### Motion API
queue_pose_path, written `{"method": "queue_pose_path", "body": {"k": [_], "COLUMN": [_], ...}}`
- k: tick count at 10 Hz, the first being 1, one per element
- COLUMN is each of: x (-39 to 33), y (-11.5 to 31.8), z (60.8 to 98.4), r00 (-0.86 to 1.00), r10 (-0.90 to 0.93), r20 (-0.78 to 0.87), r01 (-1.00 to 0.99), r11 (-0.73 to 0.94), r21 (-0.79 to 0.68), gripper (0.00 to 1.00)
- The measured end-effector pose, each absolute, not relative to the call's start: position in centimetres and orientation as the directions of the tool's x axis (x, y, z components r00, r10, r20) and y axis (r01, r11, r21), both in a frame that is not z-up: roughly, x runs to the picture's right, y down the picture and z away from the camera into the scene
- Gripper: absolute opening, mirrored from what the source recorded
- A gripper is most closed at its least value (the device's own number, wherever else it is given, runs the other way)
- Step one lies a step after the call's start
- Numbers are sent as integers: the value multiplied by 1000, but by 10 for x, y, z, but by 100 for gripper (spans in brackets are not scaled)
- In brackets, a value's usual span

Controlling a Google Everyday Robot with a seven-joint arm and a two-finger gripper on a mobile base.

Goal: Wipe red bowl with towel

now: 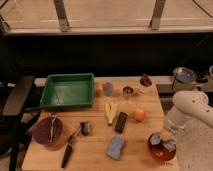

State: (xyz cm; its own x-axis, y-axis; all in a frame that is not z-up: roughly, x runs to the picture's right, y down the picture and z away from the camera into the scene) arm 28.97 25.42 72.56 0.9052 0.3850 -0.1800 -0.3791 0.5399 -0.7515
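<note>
A wooden bench (95, 155) is seen from above, with the red bowl (161, 152) standing near its front right corner. A grey-blue towel (170, 145) is bunched inside the bowl, with the arm's pincer over its back part. The white arm (189, 107) is bent in from the right edge of the bench, and the pincer (165, 136) is lowered over the bowl, right at the towel. Whether the pincer is clenched on the towel or released cannot be told, as its end is lost among the folds of cloth.

An orange (139, 115) is placed behind the bowl, a little to its left. A black bar (120, 122) and a banana (110, 112) are laid side by side near the middle of the bench, and a blue sponge (116, 147) is set in front of them. A green tray (67, 91) is positioned at the back left. A dark purple bowl (48, 131) is found at the front left, with a utensil resting in it. A black-handled tool (69, 150) is laid at an angle just to the right of the purple bowl. A cup (106, 88) and a small tin (127, 91) are lined up along the back, right of the tray. A black chair (17, 95) is placed off the left end of the bench.
</note>
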Motion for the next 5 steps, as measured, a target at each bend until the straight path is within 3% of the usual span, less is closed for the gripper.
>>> {"method": "queue_pose_path", "body": {"k": [5], "x": [284], "y": [301], "z": [700], "r00": [887], "r10": [428], "r20": [-175], "r01": [-394], "r11": [501], "r21": [-770], "gripper": [0]}}
